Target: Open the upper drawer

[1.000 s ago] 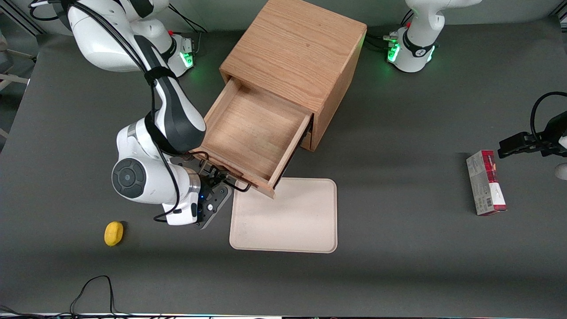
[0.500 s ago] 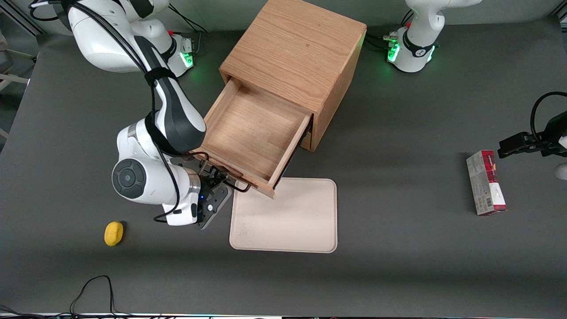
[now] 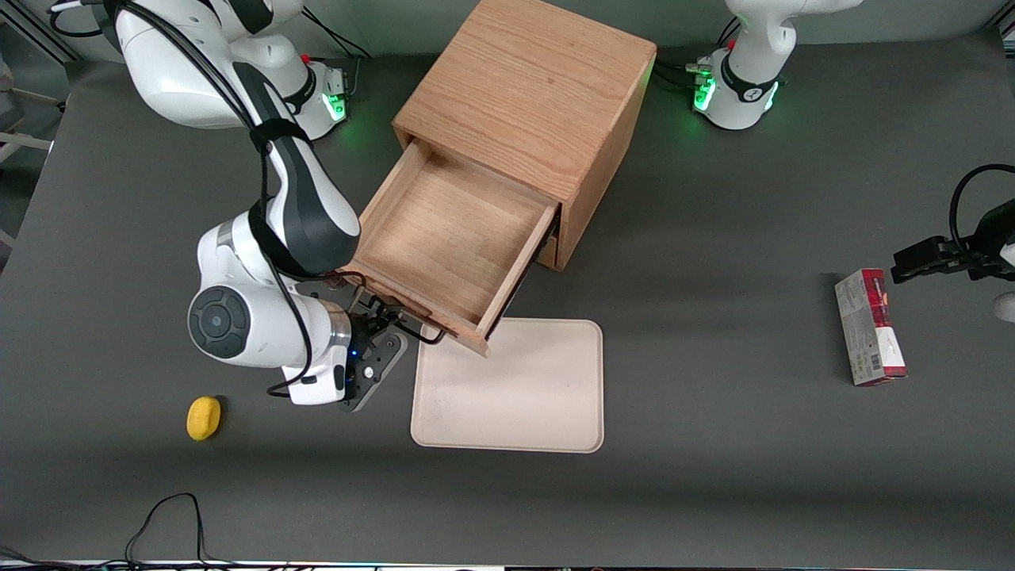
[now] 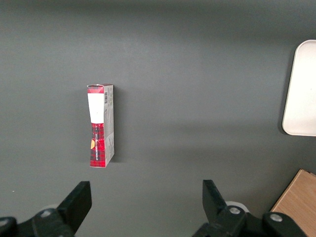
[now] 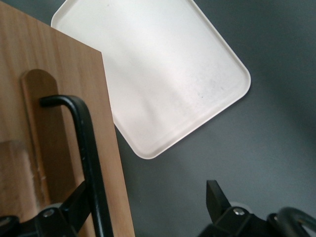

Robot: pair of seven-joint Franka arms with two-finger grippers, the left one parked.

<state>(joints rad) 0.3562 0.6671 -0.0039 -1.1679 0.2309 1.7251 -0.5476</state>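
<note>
Oak is the upper drawer (image 3: 456, 238), already pulled far out of the cabinet (image 3: 527, 95), over the cream tray (image 3: 515, 388). Its black wire handle (image 5: 84, 163) runs along the front, and the gripper (image 3: 379, 333) stands open around it. The lower drawer is hidden under the upper one.

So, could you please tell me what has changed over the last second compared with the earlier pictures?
The right arm shifted slightly toward its own end of the table, carrying the claw along the black handle and drawing the upper drawer out a touch farther. The claw is open now, one finger beside the handle. The cabinet, tray, yellow object and red box stayed put.
</note>
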